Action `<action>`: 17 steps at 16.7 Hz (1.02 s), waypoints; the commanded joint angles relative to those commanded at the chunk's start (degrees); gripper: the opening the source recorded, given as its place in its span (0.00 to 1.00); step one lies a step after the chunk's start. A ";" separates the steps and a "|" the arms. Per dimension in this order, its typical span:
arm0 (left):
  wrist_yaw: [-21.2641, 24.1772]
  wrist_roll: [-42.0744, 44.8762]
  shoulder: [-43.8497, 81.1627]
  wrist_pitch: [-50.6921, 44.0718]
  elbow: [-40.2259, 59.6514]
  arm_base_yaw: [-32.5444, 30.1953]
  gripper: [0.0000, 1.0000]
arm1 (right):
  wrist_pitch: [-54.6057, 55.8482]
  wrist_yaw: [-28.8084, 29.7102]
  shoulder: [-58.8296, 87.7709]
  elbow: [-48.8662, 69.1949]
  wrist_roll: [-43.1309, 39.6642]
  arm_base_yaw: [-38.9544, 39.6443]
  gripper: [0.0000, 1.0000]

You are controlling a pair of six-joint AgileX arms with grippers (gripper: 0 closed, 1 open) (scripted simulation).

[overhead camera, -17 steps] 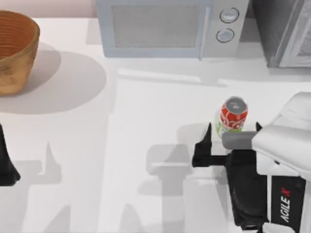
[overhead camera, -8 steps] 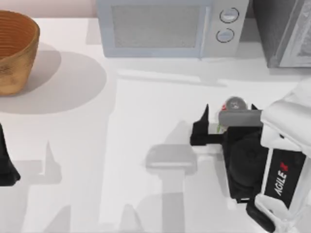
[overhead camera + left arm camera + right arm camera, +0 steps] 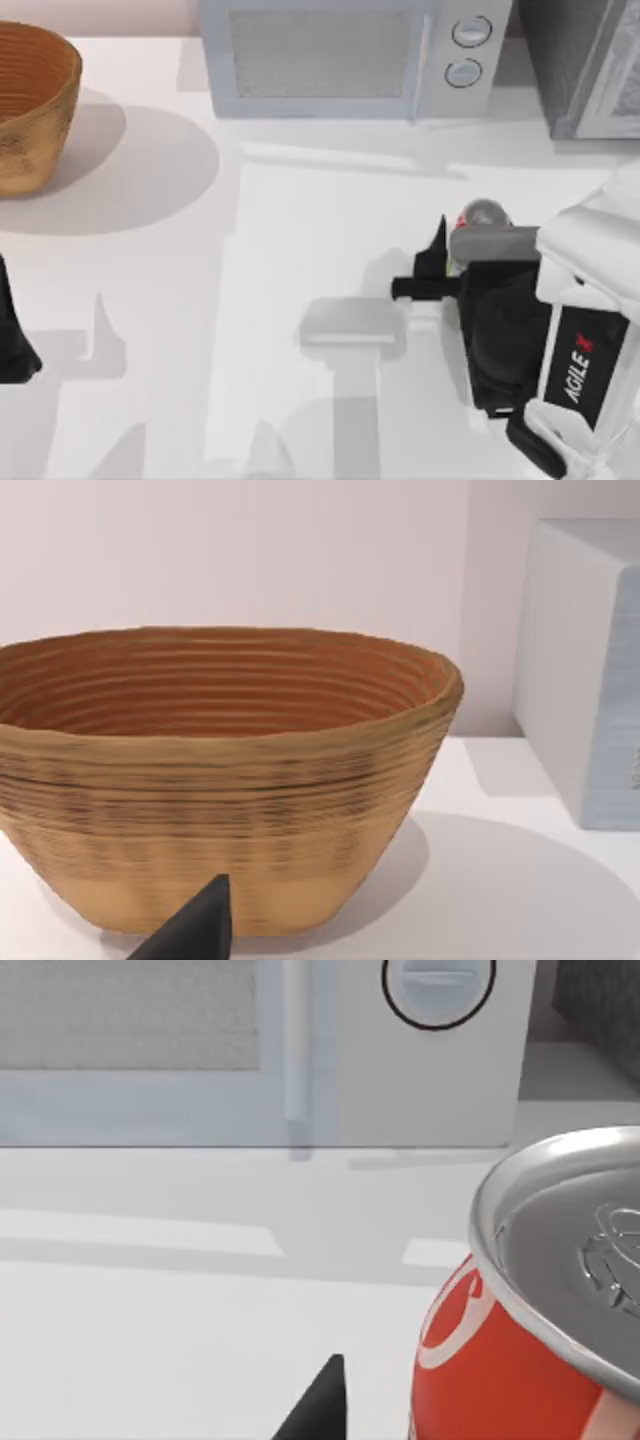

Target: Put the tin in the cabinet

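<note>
The right pincer [image 3: 470, 255] straddles the tin [image 3: 482, 214], fingers seemingly not yet clamped; an off-centre squeeze could topple it.

A white table [image 3: 300, 250] with soft grey shadows stands against a pale pink wall [image 3: 250, 550], holding a grey microwave [image 3: 350, 55] and a brown basket [image 3: 30, 100].

The tin [image 3: 520, 1360] is red with white lettering and a silver top. The cabinet [image 3: 585, 65] is dark grey and speckled. The microwave [image 3: 340, 55] is light grey, the ribbed basket [image 3: 215, 770] tan-brown, the table [image 3: 300, 250] white.
</note>
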 joint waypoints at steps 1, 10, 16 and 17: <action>0.00 0.00 0.00 0.00 0.00 0.00 1.00 | 0.00 0.00 0.00 0.00 0.00 0.00 0.40; 0.00 0.00 0.00 0.00 0.00 0.00 1.00 | 0.00 0.00 0.00 0.00 0.00 0.00 0.00; 0.00 0.00 0.00 0.00 0.00 0.00 1.00 | -0.13 0.03 -0.22 -0.07 0.07 0.09 0.00; 0.00 0.00 0.00 0.00 0.00 0.00 1.00 | -0.80 -0.02 -0.74 -0.11 0.17 0.13 0.00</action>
